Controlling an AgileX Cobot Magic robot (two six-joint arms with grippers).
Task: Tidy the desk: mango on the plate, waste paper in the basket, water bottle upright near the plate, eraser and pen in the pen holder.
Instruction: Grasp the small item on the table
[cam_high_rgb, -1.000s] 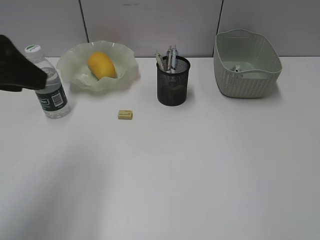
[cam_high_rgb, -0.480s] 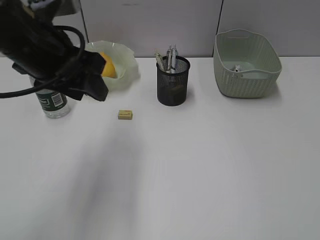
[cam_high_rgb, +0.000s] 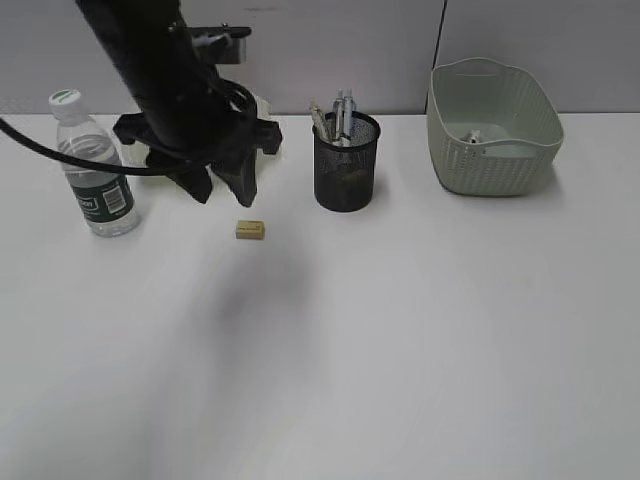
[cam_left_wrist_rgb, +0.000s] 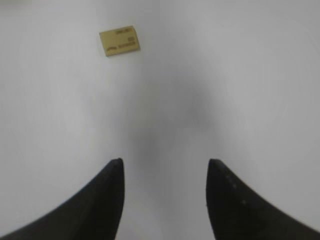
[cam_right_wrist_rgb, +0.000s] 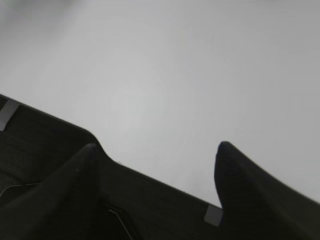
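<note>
My left gripper (cam_high_rgb: 222, 188) is open and empty, hanging above the white desk (cam_high_rgb: 400, 330) just in front of the small tan eraser (cam_high_rgb: 251, 229). The eraser also shows in the left wrist view (cam_left_wrist_rgb: 119, 41), ahead and left of the open jaws (cam_left_wrist_rgb: 164, 165). The arm hides most of the green wavy plate (cam_high_rgb: 262, 118); the mango is hidden. The water bottle (cam_high_rgb: 93, 170) stands upright at the left. The black mesh pen holder (cam_high_rgb: 346, 165) holds several pens. The waste paper (cam_high_rgb: 472, 136) lies in the green basket (cam_high_rgb: 495, 125). My right gripper (cam_right_wrist_rgb: 156, 150) is open over the desk's front edge.
A grey partition wall runs behind the desk. The right arm does not show in the exterior view. A dark surface lies below the desk edge (cam_right_wrist_rgb: 45, 145) in the right wrist view.
My left arm has swung in from the far left, past the bottle, to just in front of the eraser. It now covers the plate and mango. Nothing else moved.
</note>
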